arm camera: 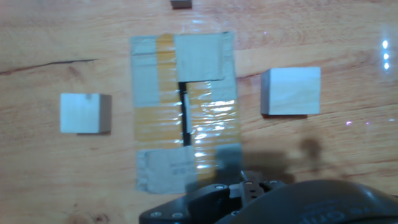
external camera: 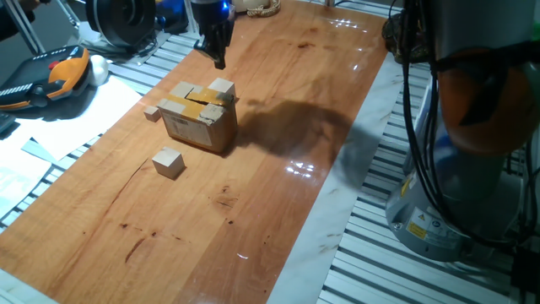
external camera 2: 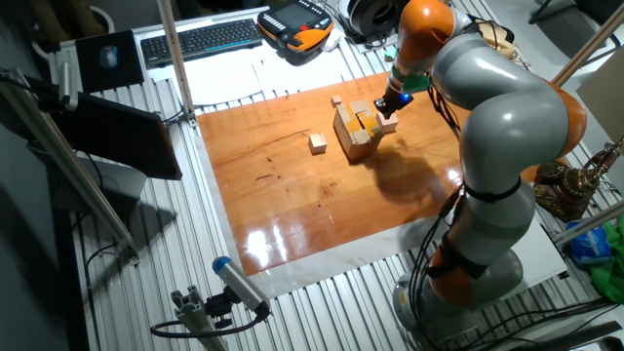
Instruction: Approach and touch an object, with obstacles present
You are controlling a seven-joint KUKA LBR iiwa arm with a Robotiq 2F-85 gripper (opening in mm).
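We are working over a glossy wooden tabletop [external camera: 278, 169] that is reflecting ceiling lights and is lying on a slatted metal bench [external camera 2: 322, 302]. Around the tabletop, we are seeing a keyboard [external camera 2: 200, 37], an orange and black handset [external camera: 51, 78] and loose paper sheets [external camera: 59, 127] at the bench edge.

The landmark is the taped cardboard box [external camera: 198, 118], which is sitting near the middle of the tabletop. One wooden cube [external camera: 169, 162] is lying apart from the box, on the side towards the near edge of the tabletop in the one fixed view. A second cube [external camera: 222, 89] is lying close to the box's far side, and a much smaller block [external camera: 152, 112] is lying just beside the box, towards the paper sheets. In the hand view, the box [arm camera: 183, 109] is filling the centre, with one cube [arm camera: 84, 113] to its left and a larger-looking cube [arm camera: 290, 91] to its right.

The gripper [external camera: 218, 49] is hanging above the tabletop, high above the box and clear of it. In the hand view, only the dark gripper body [arm camera: 261, 199] is showing, below the box's lower edge. The fingers are closed; nothing is showing between them.
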